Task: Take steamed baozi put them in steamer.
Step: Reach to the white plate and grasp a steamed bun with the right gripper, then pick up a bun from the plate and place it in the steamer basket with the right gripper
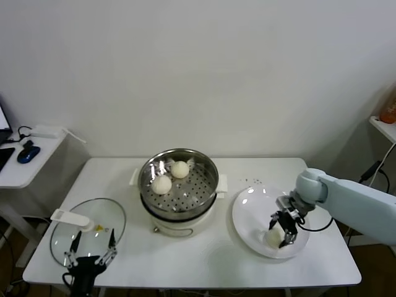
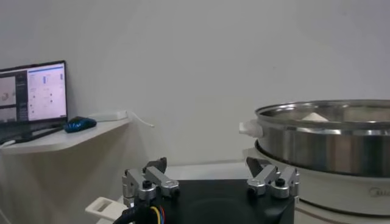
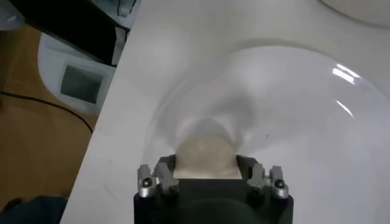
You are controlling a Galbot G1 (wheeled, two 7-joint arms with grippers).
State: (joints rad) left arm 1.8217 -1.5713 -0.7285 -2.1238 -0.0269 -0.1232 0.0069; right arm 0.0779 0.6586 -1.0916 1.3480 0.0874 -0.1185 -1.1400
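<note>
Left gripper [image 1: 91, 253] open at table's [image 1: 204, 260] near edge, right gripper [image 1: 282, 231] straddling baozi [image 1: 274, 237] near plate [image 1: 247, 216] rim

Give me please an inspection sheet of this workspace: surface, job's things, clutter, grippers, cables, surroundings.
Surface: white table.
Job's things: steamer mid-table, two baozi inside; third baozi on the white plate.
Clutter: glass lid lying flat beside the steamer.
Grippers: right gripper down around the plate's baozi, grip not confirmed; left gripper open, idle at the near edge by the lid.
Cables: one near the side desk; one at far right.
Surroundings: bare wall, monitor, blue mouse.
</note>
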